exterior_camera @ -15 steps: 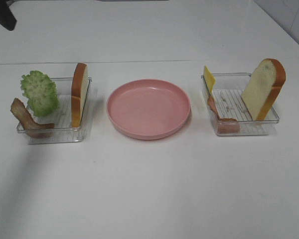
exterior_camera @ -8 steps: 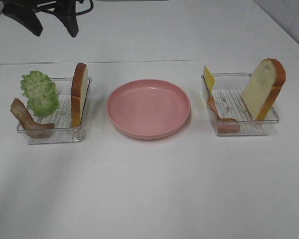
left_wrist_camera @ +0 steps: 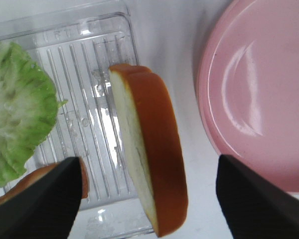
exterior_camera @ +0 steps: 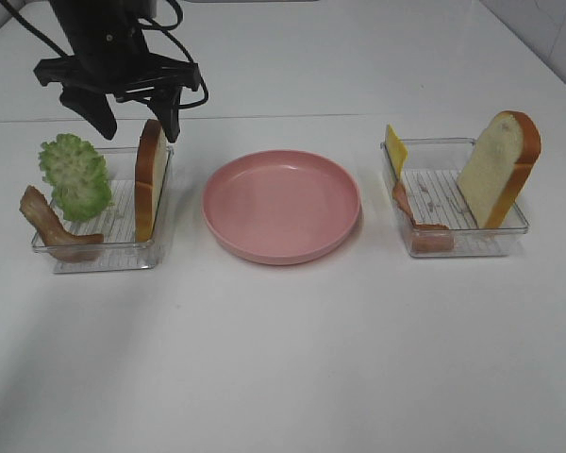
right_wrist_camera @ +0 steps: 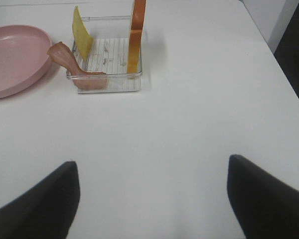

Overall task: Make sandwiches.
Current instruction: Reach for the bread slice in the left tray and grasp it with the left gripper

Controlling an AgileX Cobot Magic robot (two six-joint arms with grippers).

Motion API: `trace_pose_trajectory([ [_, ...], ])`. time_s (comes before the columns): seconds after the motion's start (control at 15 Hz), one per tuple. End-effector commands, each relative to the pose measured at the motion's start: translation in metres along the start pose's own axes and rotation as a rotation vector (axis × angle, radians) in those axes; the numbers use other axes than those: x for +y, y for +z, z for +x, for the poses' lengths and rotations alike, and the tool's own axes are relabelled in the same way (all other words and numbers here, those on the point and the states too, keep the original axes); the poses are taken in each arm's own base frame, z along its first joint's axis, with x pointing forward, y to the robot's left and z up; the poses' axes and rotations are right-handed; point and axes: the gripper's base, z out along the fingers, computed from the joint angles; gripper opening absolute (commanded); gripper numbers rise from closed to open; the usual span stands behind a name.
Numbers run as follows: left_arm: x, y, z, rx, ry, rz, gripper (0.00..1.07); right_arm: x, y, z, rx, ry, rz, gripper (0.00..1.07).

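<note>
**Left gripper [exterior_camera: 137, 125] spread wide above the left tray's bread**

Its two fingers stand wide apart with nothing between them, hanging over the far end of the left bread slice [exterior_camera: 151, 179]. The right gripper [right_wrist_camera: 150, 162] is also spread wide and holds nothing, over bare white table [exterior_camera: 283, 359] on the near right.

The sandwich parts sit unstacked in two clear trays.
- The left tray [exterior_camera: 104, 255] holds one bread slice on edge against its right wall, one lettuce leaf [exterior_camera: 74, 175] and one bacon strip [exterior_camera: 49, 226] at its left side.
- The right tray [exterior_camera: 472, 247] holds one bread slice [exterior_camera: 498, 168] leaning at its right, one yellow cheese slice [exterior_camera: 395, 148] at its far-left corner and one bacon strip [exterior_camera: 420, 226].

One pink round plate [exterior_camera: 281, 206] lies between the trays.
</note>
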Motion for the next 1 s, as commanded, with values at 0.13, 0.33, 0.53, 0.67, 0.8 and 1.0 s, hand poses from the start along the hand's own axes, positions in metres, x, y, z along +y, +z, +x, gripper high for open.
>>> trace_pose_trajectory([
  [0.13,-0.004,0.013,-0.005,-0.029,-0.007,0.017,0.71,0.0,-0.001,0.001,-0.024,-0.003,0.007,0.78],
  [0.33,-0.006,0.025,-0.009,-0.066,-0.014,0.045,0.71,0.0,-0.001,0.001,-0.024,-0.003,0.007,0.78],
  [0.53,-0.008,0.031,-0.01,-0.067,-0.022,0.059,0.69,0.0,-0.001,0.001,-0.024,-0.003,0.007,0.78],
  [0.67,-0.007,0.031,-0.008,-0.046,-0.021,0.054,0.64,0.0,-0.001,0.001,-0.024,-0.003,0.007,0.78],
  [0.8,-0.006,0.032,-0.005,-0.01,-0.018,0.042,0.63,0.0,-0.001,0.001,-0.024,-0.003,0.007,0.78],
  [1.0,-0.004,0.044,-0.002,0.032,-0.013,0.019,0.61,0.0,-0.001,0.001,-0.024,-0.003,0.007,0.78],
])
